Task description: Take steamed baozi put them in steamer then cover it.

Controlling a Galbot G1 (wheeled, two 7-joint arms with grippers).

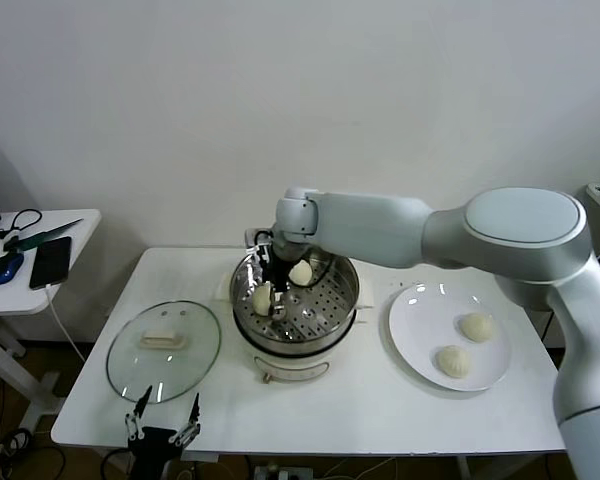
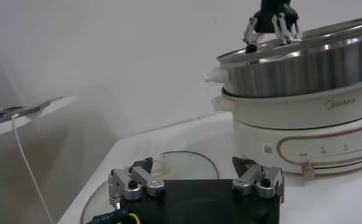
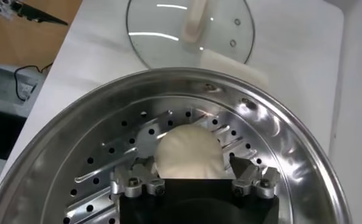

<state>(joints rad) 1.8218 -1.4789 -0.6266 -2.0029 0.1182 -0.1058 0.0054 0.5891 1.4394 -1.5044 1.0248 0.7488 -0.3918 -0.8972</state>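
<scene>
Right claw (image 3: 196,181) straddles a round baozi (image 3: 187,151) in the steamer (image 3: 290,146).

You have a white desk (image 1: 370,420) in front of a plain wall, and three things stand directly on it. Near its middle sits the steamer (image 1: 296,310), a shiny steel basket on a cream-white pot base. On the robot's left of it lies the cover (image 1: 164,350), a clear glass lid with its flat cream handle facing up, resting flat on the desk close to the front edge. On the robot's right of the steamer sits a round white plate (image 1: 420,320), flat on the desk and apart from the pot base. Beyond the desk's left end stands a smaller white side table (image 1: 80,225), separate from it.
</scene>
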